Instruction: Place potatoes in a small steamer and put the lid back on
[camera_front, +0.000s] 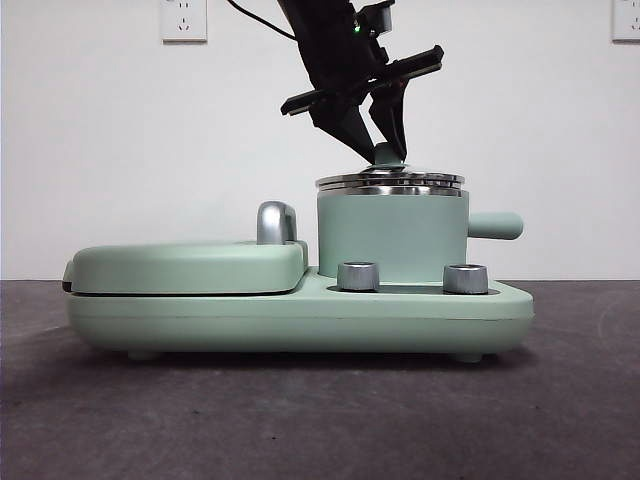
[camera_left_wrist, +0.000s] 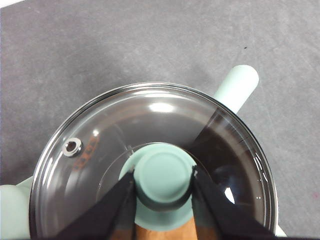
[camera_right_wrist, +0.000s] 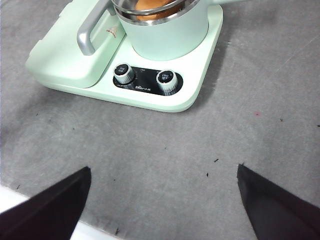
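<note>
Inside the steamer (camera_front: 392, 235) you have the potato (camera_right_wrist: 150, 6), an orange-brown shape showing through the glass in both wrist views. Just above the steamer's steel rim hangs the lid (camera_left_wrist: 150, 150), not yet seated but level as far as the front view shows. Its mint-green knob (camera_left_wrist: 165, 176) stands at the centre of the glass, with a small steel vent (camera_left_wrist: 73, 147) off to one side. Your left claw (camera_left_wrist: 164, 184) comes down from above and pinches the knob, one black jaw pressed against each side of it. Out from the steamer's wall sticks a stubby green handle (camera_front: 495, 225). The steamer stands on a mint-green cooker base (camera_front: 420, 312) with two silver dials (camera_right_wrist: 145, 77) on its front. Beside the steamer lies the flat griddle cover (camera_front: 185, 266) with its chrome handle (camera_front: 276, 222). The base rests on a grey worktop (camera_right_wrist: 175, 150). Your right claw (camera_right_wrist: 162, 207) hangs well apart from the cooker, above bare worktop, jaws spread wide and holding nothing.
</note>
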